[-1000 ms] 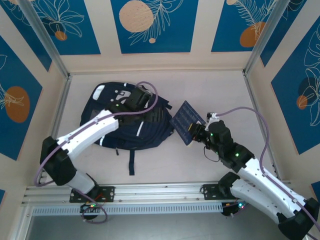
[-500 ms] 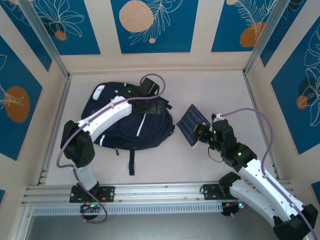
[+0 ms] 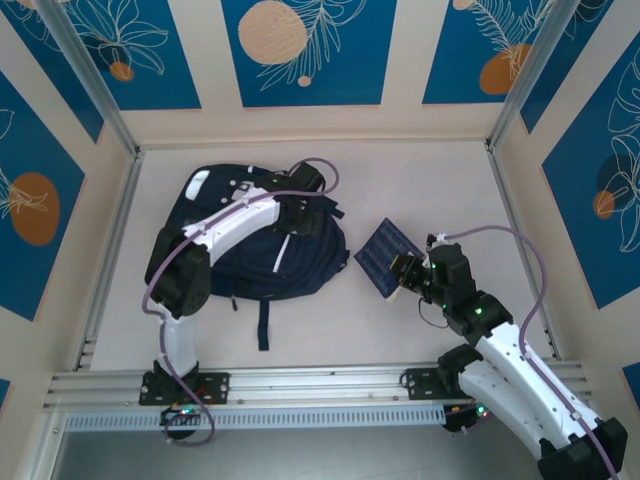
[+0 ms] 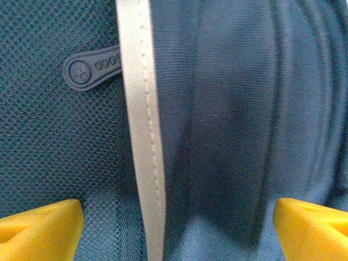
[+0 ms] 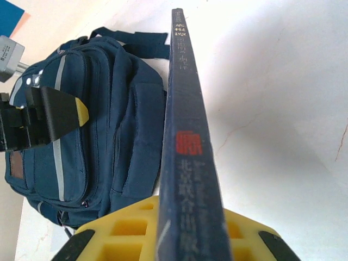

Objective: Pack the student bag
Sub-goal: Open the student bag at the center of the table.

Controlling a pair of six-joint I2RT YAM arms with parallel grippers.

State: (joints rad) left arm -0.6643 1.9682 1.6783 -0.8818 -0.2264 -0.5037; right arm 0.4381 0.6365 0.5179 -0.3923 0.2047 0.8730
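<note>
- The left gripper (image 3: 300, 214) hung low over the student bag (image 3: 310, 262), its jaws spread wide. In the left wrist view its yellow fingertips (image 4: 38, 228) sat at opposite sides, with bag fabric between them and nothing gripped.
- The right gripper (image 3: 405, 270) was clamped on a thin navy book (image 3: 383, 254), held spine-up.
- The book's spine (image 5: 187, 109) carried a red square seal and pale Chinese characters, too blurred to read with confidence.
- A rubber zip pull (image 4: 92, 68) bore a circled plus and tiny embossed marks that were unreadable. It lay beside a white reflective stripe (image 4: 141, 136).
- The bag lay flat on the left-centre of the table (image 3: 430, 185), with the book just off its right edge.
- A second earlier the book had overlapped that edge. The left gripper had since moved lower over the bag.
</note>
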